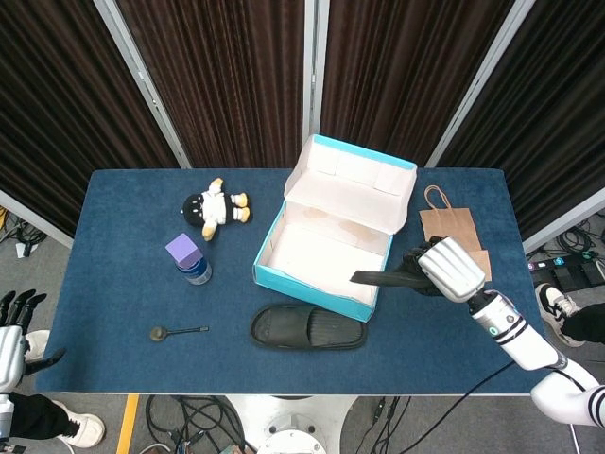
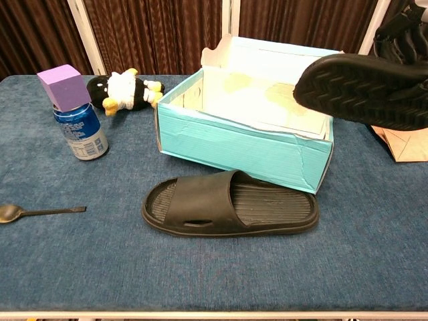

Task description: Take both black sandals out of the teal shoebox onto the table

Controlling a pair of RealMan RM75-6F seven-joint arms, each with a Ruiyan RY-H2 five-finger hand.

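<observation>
The teal shoebox (image 1: 312, 285) (image 2: 234, 148) stands open in the middle of the table, and its white inside holds nothing. One black sandal (image 1: 308, 328) (image 2: 229, 204) lies flat on the blue cloth just in front of the box. My right hand (image 1: 452, 268) (image 2: 404, 32) grips the second black sandal (image 1: 383, 278) (image 2: 364, 90) in the air off the box's right front corner, sole towards the chest view. My left hand (image 1: 11, 326) hangs low beside the table's left edge, fingers apart and holding nothing.
A brown paper bag (image 1: 446, 223) (image 2: 400, 137) lies right of the box, under my right hand. On the left are a penguin plush (image 1: 216, 208) (image 2: 122, 89), a can topped by a purple block (image 1: 192, 262) (image 2: 75, 115) and a spoon (image 1: 178, 331) (image 2: 40, 212).
</observation>
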